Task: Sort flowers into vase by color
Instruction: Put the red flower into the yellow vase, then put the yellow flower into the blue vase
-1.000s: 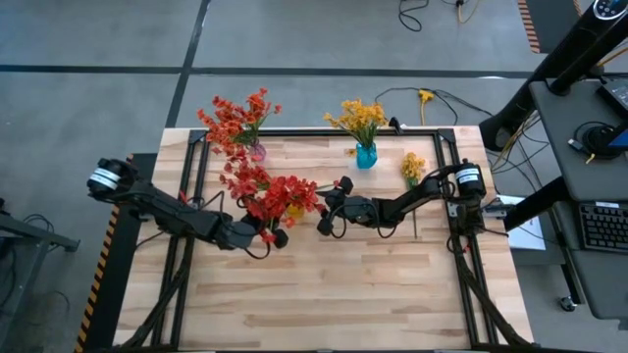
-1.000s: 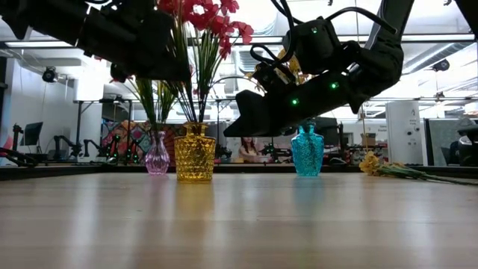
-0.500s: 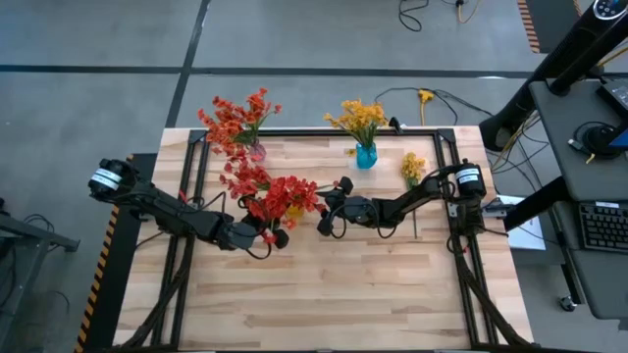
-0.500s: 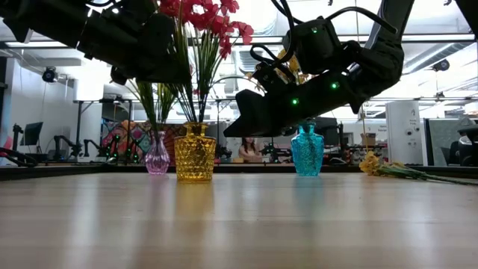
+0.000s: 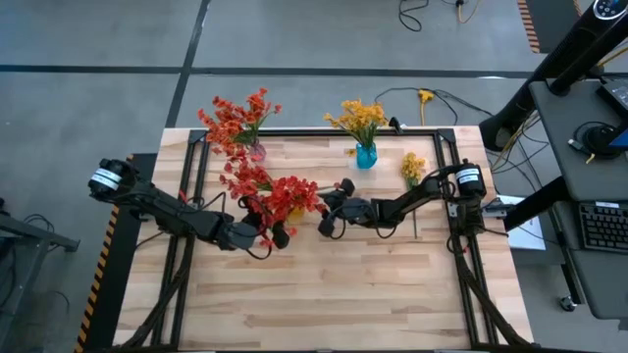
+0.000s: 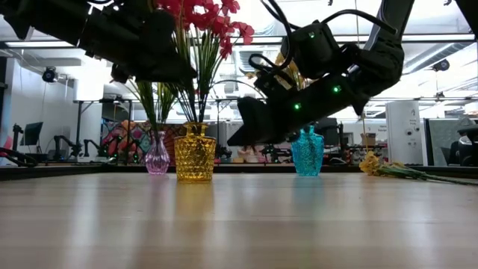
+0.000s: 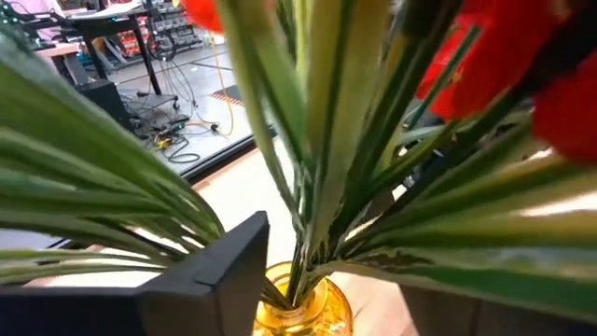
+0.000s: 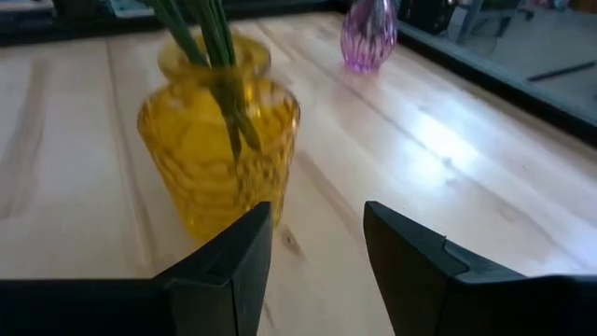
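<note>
The counter (image 5: 324,294) is pale wood in light planks, framed by black rails (image 5: 324,131). The yellow vase (image 8: 219,140) is clear amber glass with a faceted, dimpled pattern; green stems (image 8: 201,33) run into it, topped by red-orange blossoms (image 5: 285,194). The pink vase (image 6: 157,158) is translucent violet-pink and carries red-orange blossoms too. The blue vase (image 6: 307,153) is turquoise glass with a textured surface, holding yellow blossoms (image 5: 359,116). A loose yellow sprig (image 5: 412,167) with a green stem lies on the wood. Both arms are black, the right one (image 6: 321,82) dotted with small green lights. The floor (image 5: 98,59) is grey, crossed by dark lines.
</note>
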Available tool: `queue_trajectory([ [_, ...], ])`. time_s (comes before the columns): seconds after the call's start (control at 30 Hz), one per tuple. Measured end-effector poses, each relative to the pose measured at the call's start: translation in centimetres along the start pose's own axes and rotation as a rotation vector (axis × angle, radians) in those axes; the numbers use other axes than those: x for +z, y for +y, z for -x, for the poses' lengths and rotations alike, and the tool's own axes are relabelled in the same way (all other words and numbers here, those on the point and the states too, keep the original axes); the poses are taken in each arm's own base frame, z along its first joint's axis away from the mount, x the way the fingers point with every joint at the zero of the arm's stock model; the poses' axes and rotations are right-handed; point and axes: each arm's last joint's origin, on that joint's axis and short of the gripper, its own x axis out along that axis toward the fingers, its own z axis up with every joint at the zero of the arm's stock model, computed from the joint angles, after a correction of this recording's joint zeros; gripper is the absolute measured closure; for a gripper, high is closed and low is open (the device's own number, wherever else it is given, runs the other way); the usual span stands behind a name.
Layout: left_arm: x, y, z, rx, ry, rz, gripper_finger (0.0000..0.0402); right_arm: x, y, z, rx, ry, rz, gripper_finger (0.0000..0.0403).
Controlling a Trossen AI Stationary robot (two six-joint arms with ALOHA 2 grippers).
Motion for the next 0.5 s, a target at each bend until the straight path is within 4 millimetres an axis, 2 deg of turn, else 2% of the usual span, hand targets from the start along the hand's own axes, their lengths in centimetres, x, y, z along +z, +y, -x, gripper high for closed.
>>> queue_trajectory([
  [0.23, 0.2, -0.8, 0.8, -0.005, 0.097, -0.098, 0.0146, -0.5, 0.1, 0.2, -0.004, 0.056, -0.003, 0.0239],
  [0.5, 1.2, -0.6, 2.4, 0.063, 0.277, -0.214, 0.0129, 0.3, 0.1, 0.8, -0.002, 0.063, -0.007, 0.0239],
])
